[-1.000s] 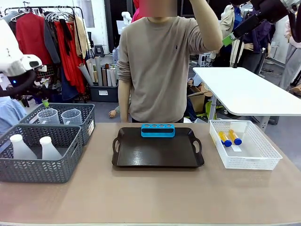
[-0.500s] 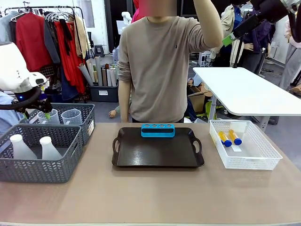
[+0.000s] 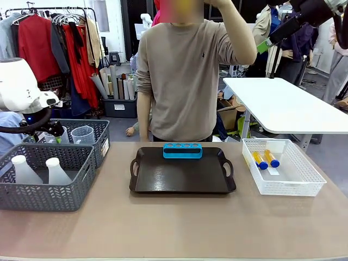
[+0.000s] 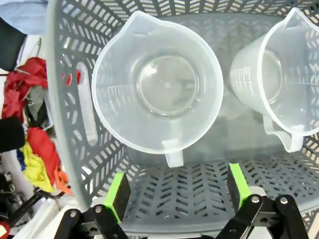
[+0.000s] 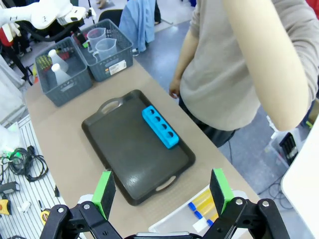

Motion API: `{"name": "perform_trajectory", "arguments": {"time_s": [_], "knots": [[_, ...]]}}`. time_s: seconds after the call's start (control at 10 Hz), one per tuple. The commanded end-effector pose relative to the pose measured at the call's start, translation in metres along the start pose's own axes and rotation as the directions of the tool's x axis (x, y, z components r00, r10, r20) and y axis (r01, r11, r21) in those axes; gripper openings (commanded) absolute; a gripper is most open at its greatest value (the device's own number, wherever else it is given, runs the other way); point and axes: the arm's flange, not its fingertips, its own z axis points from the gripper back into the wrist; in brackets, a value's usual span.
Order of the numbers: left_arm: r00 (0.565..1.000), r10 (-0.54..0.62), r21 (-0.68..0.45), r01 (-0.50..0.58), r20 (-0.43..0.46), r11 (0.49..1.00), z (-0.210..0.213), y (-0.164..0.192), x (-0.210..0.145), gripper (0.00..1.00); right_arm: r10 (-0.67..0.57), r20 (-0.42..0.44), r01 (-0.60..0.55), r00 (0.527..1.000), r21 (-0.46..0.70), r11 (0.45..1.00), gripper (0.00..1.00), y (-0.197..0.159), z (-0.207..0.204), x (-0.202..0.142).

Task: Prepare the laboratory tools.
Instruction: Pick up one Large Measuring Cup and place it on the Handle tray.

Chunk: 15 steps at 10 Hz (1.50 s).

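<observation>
My left gripper (image 3: 53, 133) hangs open just above the back grey basket (image 3: 100, 142), over the left of two clear handled measuring jugs (image 3: 82, 134). In the left wrist view that jug (image 4: 157, 84) lies straight ahead of my open left gripper (image 4: 178, 191), its handle pointing at the gap, with the second jug (image 4: 284, 74) to the right. The blue four-hole rack (image 3: 182, 150) stands on the dark tray (image 3: 182, 182). Two amber tubes with blue caps (image 3: 260, 160) lie in the white basket (image 3: 304, 187). Two white conical flasks (image 3: 24, 168) stand in the front grey basket. My right gripper (image 3: 263, 46) is raised high at the upper right, open (image 5: 162, 191) and holding nothing.
A person (image 3: 185, 70) stands at the far edge behind the tray with one arm raised. A white side table (image 3: 283, 103) stands back right. The bare tabletop (image 3: 179, 223) stretches in front of the tray.
My left gripper has come down and rightward from above the baskets to just over the left jug, staying open. The right arm has held still.
</observation>
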Motion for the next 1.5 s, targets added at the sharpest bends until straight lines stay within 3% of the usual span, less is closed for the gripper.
{"name": "perform_trajectory", "arguments": {"time_s": [0.0,0.2,0.3,0.7,0.8,1.4], "knots": [[0.999,-0.028,0.001,0.028,0.019,1.000,-0.0039,0.0068,0.0062,1.00,0.001,0.002,-0.001,1.000,0.001,1.000,1.00,0.0020,0.0001,-0.0009],[0.999,-0.041,0.002,0.041,0.013,0.999,-0.0097,0.0065,0.0098,1.00,0.001,0.002,-0.001,1.000,0.001,1.000,1.00,0.0020,0.0001,-0.0009],[0.999,-0.049,0.008,0.049,0.015,0.999,-0.0108,0.0069,0.0114,0.92,0.001,0.002,-0.001,1.000,0.001,1.000,1.00,0.0020,0.0001,-0.0009],[0.998,-0.052,0.028,0.052,0.021,0.998,-0.0105,0.0078,0.0136,0.13,0.001,0.002,-0.001,1.000,0.001,1.000,1.00,0.0020,0.0001,-0.0009],[0.998,-0.053,0.029,0.052,0.023,0.998,-0.0107,0.0086,0.0146,0.00,0.001,0.002,-0.001,1.000,0.001,1.000,1.00,0.0020,0.0001,-0.0009],[0.999,-0.035,0.042,0.034,0.024,0.999,-0.0076,0.0139,0.0158,0.00,0.001,0.002,-0.001,1.000,0.001,1.000,1.00,0.0020,0.0001,-0.0009]]}}
